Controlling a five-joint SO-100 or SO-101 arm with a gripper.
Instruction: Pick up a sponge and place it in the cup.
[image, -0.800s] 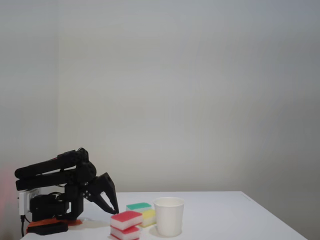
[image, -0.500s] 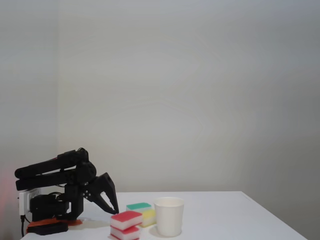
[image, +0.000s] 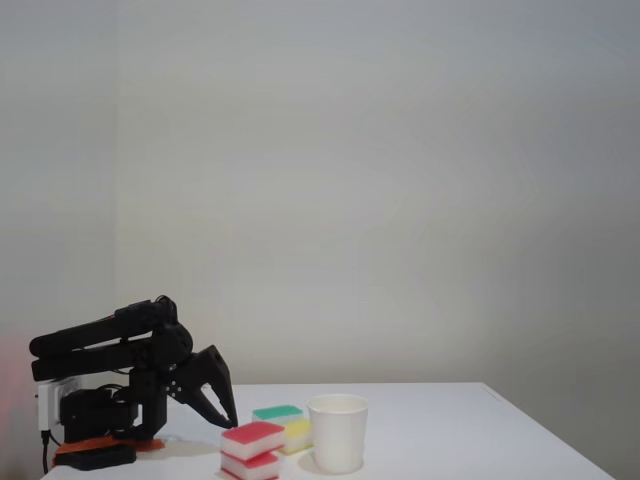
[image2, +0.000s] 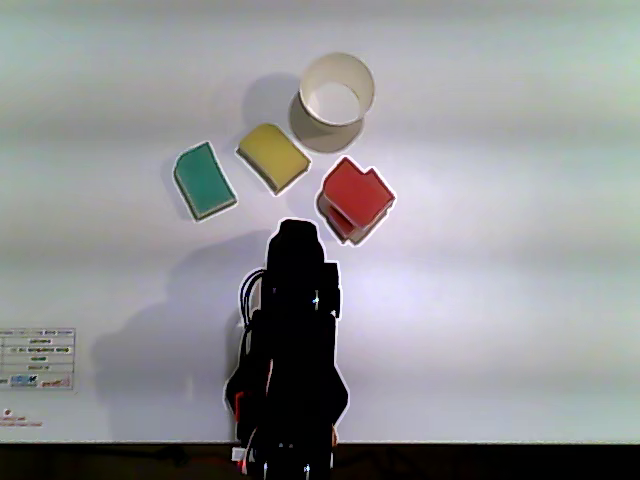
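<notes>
Cup: plain white paper cup (image2: 337, 90), upright, top centre of frame.
Red sponges: two stacked red block sponges (image2: 357, 197), below the cup.
Arm: black robot arm (image2: 290, 350), bottom centre.

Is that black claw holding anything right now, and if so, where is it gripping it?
Nothing is held. In the fixed view the gripper hangs with its fingertips together, apart from the stacked red sponges, which sit on the table beside the cup.

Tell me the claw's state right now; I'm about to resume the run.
Claw: empty, tips hanging above the table just short of the stacked red sponges; it is shut.
</notes>
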